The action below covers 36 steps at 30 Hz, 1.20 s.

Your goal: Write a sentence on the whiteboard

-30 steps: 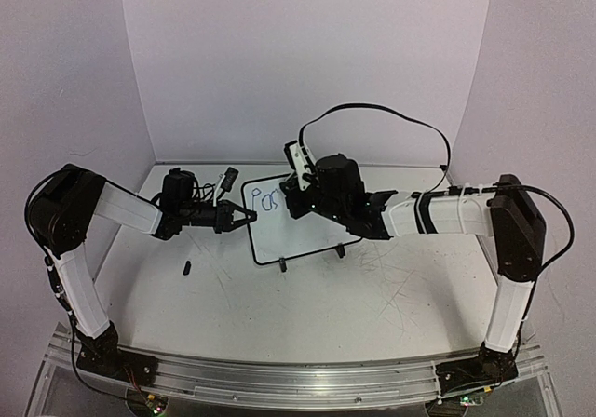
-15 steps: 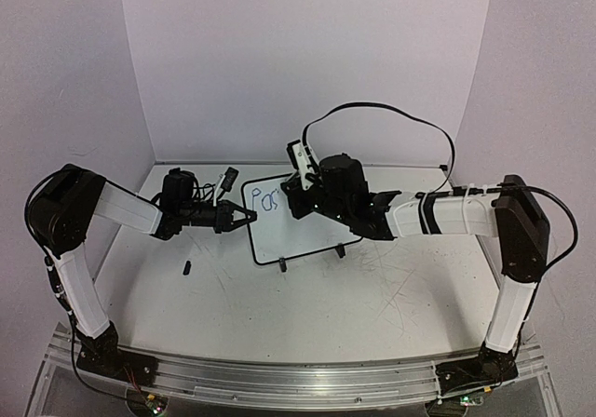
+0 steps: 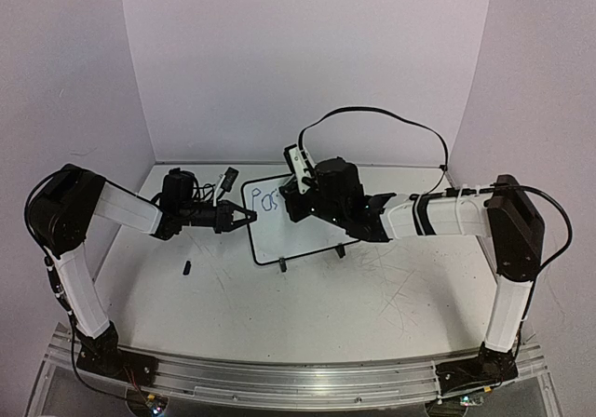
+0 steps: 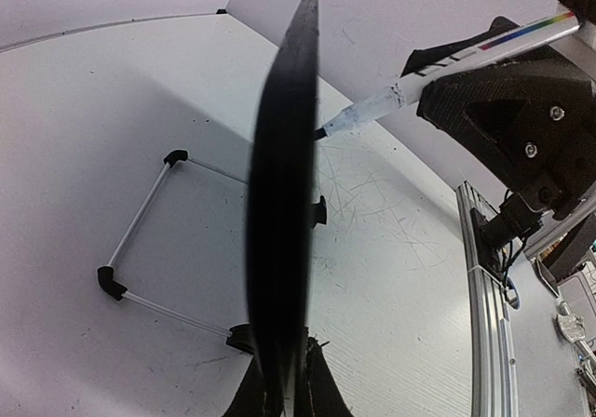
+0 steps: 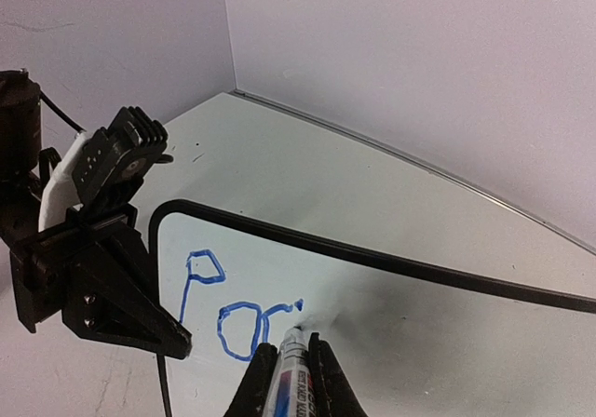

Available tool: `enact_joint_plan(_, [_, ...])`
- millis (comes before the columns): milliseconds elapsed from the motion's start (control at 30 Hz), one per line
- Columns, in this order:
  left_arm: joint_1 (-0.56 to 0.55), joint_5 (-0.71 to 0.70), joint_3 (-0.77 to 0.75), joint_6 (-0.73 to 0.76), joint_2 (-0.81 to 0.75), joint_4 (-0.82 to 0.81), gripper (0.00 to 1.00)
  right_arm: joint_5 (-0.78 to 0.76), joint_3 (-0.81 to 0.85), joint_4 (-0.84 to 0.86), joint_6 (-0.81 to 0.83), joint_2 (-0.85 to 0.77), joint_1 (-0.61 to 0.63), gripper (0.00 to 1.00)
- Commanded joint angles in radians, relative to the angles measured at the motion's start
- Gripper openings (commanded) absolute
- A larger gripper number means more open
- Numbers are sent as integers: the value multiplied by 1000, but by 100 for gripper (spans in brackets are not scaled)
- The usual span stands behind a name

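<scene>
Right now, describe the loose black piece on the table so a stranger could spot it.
Start at the whiteboard mid-table, its edge clamped by the left gripper. Nearer the arm bases than that gripper, the small black piece lies alone, touching nothing.

You get even, soft lighting with faint shadows; the whiteboard (image 4: 282, 212) edge blurs close in your left wrist view.

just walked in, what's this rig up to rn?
The left gripper is shut on the left edge of the whiteboard, steadying it on the table. The right gripper is shut on a marker, tip against the board's upper left. The sentence is barely begun: blue "Po" plus the start of a third letter, the rest of the board blank.
</scene>
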<state>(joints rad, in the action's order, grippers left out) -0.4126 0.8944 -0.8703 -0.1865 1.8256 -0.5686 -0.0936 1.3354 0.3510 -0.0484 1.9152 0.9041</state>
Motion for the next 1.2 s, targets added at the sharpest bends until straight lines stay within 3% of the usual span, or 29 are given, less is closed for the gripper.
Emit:
enact_joint_plan(0, [8, -89, -21, 41, -29, 35, 0, -34, 34, 19, 9, 9, 0, 0])
enact_joint_plan(867, [8, -87, -27, 41, -26, 40, 0, -28, -46, -4, -28, -11, 12, 0])
enact_joint_plan(1167, [8, -86, -30, 41, -23, 41, 0, -8, -30, 5, -37, -109, 8, 0])
